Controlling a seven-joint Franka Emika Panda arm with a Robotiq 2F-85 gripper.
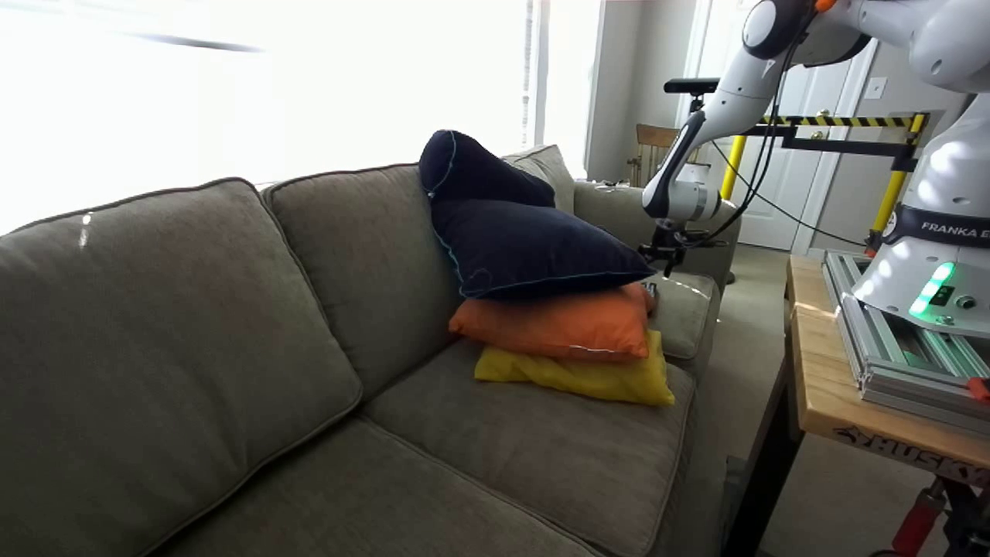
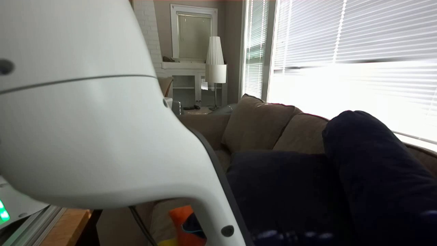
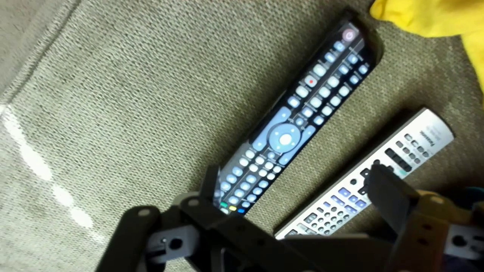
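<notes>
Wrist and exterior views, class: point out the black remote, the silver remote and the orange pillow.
Black remote (image 3: 285, 139): wrist view, on its round directional control.
Silver remote (image 3: 348, 194): wrist view, on buttons near its middle.
Orange pillow (image 1: 553, 322): in an exterior view, on its front side.

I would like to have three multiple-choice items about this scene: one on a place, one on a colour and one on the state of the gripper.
1. Where does the orange pillow lie?
A) On the floor
B) On the yellow pillow
C) On the wooden table

2. What colour is the Panasonic remote?
A) Red
B) Green
C) Silver

3. How does the gripper stand?
A) Open
B) Shut and empty
C) Shut on a remote

Right letters:
1. B: in an exterior view, the yellow pillow shows directly under it.
2. C: in the wrist view, its casing is silvery, unlike the black remote beside it.
3. A: in the wrist view, its fingers are wide apart.
</notes>
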